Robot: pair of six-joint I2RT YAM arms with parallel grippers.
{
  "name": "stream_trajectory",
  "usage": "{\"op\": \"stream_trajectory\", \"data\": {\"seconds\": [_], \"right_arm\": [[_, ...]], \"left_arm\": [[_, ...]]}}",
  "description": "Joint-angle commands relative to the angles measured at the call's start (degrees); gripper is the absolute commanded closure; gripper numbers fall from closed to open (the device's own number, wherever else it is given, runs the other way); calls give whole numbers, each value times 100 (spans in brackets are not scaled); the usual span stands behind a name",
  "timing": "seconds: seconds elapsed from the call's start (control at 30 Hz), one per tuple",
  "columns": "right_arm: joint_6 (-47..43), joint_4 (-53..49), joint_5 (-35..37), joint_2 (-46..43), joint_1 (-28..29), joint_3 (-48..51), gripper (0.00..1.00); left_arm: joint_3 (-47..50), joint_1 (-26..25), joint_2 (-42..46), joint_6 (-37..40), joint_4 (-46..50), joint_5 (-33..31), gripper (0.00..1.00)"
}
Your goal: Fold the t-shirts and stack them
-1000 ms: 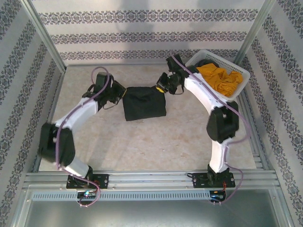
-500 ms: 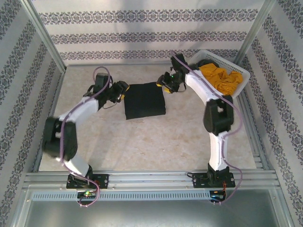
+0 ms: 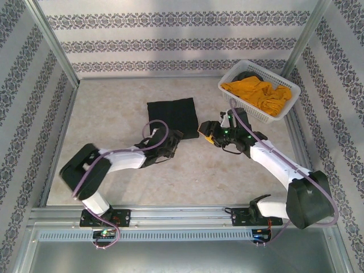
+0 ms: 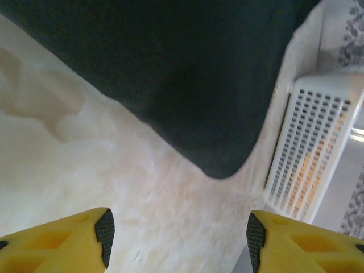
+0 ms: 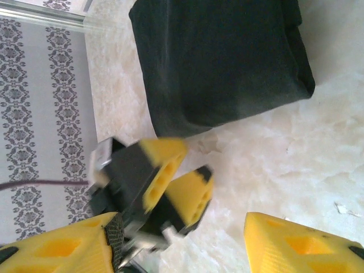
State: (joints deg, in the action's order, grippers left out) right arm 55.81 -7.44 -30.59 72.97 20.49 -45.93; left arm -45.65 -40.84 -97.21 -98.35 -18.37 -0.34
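Left end effector (image 4: 177, 230) and right end effector (image 3: 207, 132) hanging open, gripping nothing. Folded black cloth t-shirt (image 3: 172, 112) lying just ahead of both, likely as stack base. Crumpled mustard-orange t-shirt (image 3: 256, 94) waiting in white plastic lattice basket (image 3: 272, 74) beyond the right one.

Folded t-shirt (image 3: 172, 116) left of basket (image 3: 248, 106) holding crumpled t-shirt (image 3: 257, 94).
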Motion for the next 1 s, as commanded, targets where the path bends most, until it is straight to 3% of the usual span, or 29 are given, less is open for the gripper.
{"op": "stream_trajectory", "data": {"seconds": [0.0,0.13,0.3,0.47,0.67,0.83,0.97], "right_arm": [[35,99,-132,-358,-31,-21,42],[-62,-236,-120,-686,-131,-16,42],[-125,-575,-156,-1032,-304,166,42],[-11,-584,-210,-1162,-466,336,43],[-28,-583,-225,-1001,-496,204,43],[-18,-535,-228,-898,-500,175,44],[-42,-479,-236,-798,-492,130,44]], "left_arm": [[-369,-209,-616,-1175,-1133,-719,36],[-683,-249,-1128,-1425,-1283,-1172,36],[-1108,-242,-1701,-1637,-1248,-1218,42],[-1206,-126,-2085,-1902,-1156,-1299,67],[-885,532,-1886,-1538,-1431,-1249,100],[-363,1601,-1467,-616,-1777,-322,100],[-225,2977,-1375,684,-1849,1300,100]]}}
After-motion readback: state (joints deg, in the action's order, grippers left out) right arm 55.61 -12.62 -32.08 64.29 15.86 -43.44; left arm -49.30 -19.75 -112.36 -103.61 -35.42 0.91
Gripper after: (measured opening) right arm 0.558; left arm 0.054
